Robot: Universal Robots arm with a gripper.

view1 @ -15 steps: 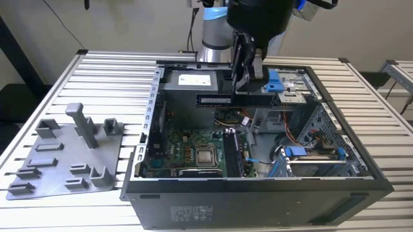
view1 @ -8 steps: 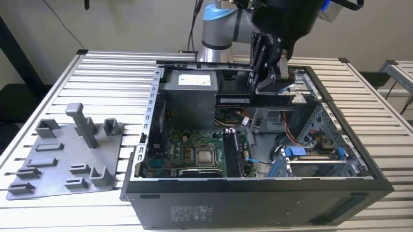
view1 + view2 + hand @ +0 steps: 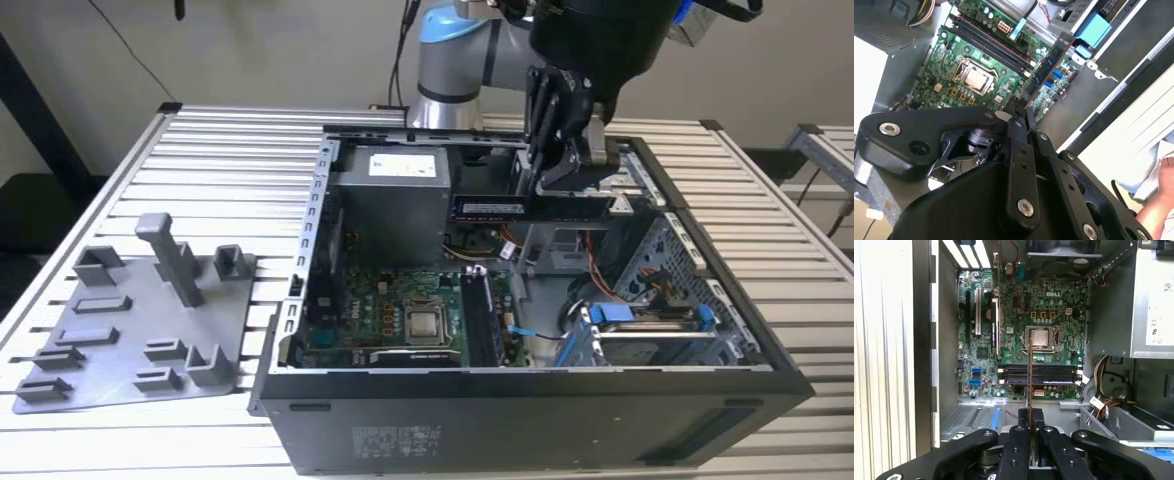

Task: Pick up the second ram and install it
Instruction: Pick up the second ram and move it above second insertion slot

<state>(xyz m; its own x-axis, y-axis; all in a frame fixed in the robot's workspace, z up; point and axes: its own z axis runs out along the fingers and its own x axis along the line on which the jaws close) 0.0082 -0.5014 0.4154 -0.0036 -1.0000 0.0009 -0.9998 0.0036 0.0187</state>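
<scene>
Above the open computer case on the surface, your hand is pinching the second ram near its middle; the strip hangs level in the air, well clear of the green motherboard. I'd call the pick-up done and the installing undone; in the first wrist view the ram's thin edge runs crosswise over the long black sockets, seated in none of them.
</scene>
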